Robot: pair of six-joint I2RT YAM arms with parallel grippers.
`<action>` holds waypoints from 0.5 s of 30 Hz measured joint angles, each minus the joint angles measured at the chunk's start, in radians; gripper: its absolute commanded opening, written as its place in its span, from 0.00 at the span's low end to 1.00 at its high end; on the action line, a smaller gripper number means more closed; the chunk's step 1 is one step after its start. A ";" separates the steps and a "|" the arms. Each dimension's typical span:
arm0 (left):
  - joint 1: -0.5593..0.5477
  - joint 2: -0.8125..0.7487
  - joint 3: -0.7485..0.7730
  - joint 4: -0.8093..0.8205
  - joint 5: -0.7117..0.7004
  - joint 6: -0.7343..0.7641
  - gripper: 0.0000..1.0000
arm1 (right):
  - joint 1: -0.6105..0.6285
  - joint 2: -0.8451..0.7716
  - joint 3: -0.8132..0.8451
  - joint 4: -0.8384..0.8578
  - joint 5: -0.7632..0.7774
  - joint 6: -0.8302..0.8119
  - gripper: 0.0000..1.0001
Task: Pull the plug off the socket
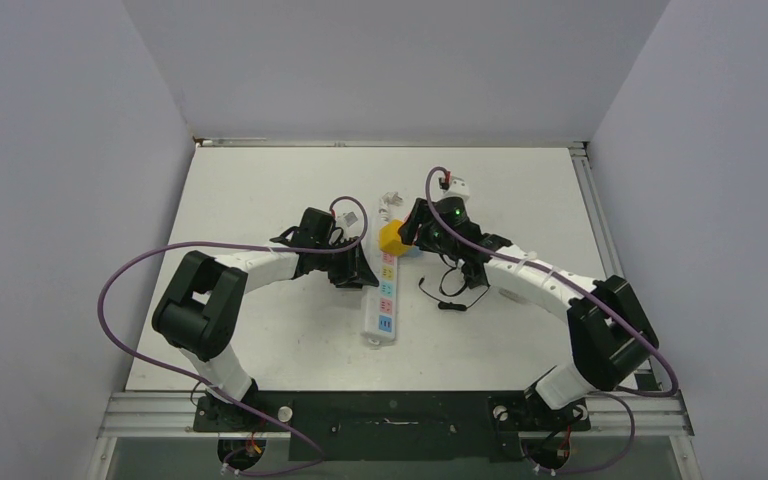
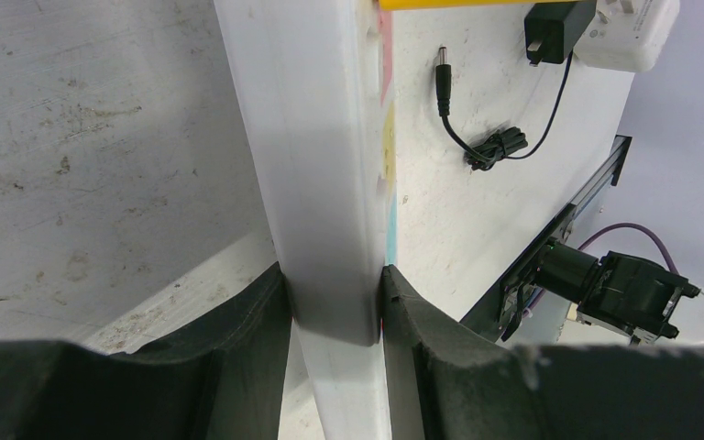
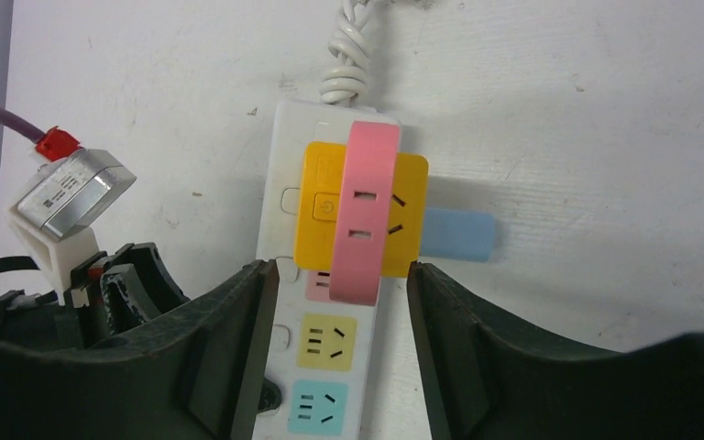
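**Tabletop Stage: Socket Braced, Plug Grasp Pending**

Above white table (image 1: 260,200), between grey walls, locate socket (image 1: 384,300) held lengthwise at centre, with yellow plug (image 1: 392,238) seated at its far end. Step in hand, as judged: brace, then grasp. Confirm left gripper (image 2: 335,302) clamped across socket's thickness, holding it up off table. Confirm right gripper (image 3: 339,275) spread wide, straddling plug's near edge, with a gap on one side. Next: advance over plug, close firmly, pull straight off outlet face without tilting. Consult right wrist view for pink band (image 3: 362,220) across plug and twisted white cord (image 3: 348,55). Consult left wrist view for clamp contact, hidden from above, and loose black adapter (image 2: 559,27).
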 measured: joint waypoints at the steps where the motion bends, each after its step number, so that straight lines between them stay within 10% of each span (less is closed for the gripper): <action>1: 0.000 0.000 0.000 0.000 0.000 0.000 0.00 | 0.000 0.014 0.009 0.005 0.006 0.002 0.50; 10: 0.000 0.000 0.000 0.000 0.000 0.000 0.00 | 0.000 0.063 0.047 0.018 0.038 0.000 0.26; 15: -0.001 0.000 0.000 -0.003 -0.007 -0.004 0.28 | 0.000 0.082 0.076 0.012 0.058 -0.012 0.11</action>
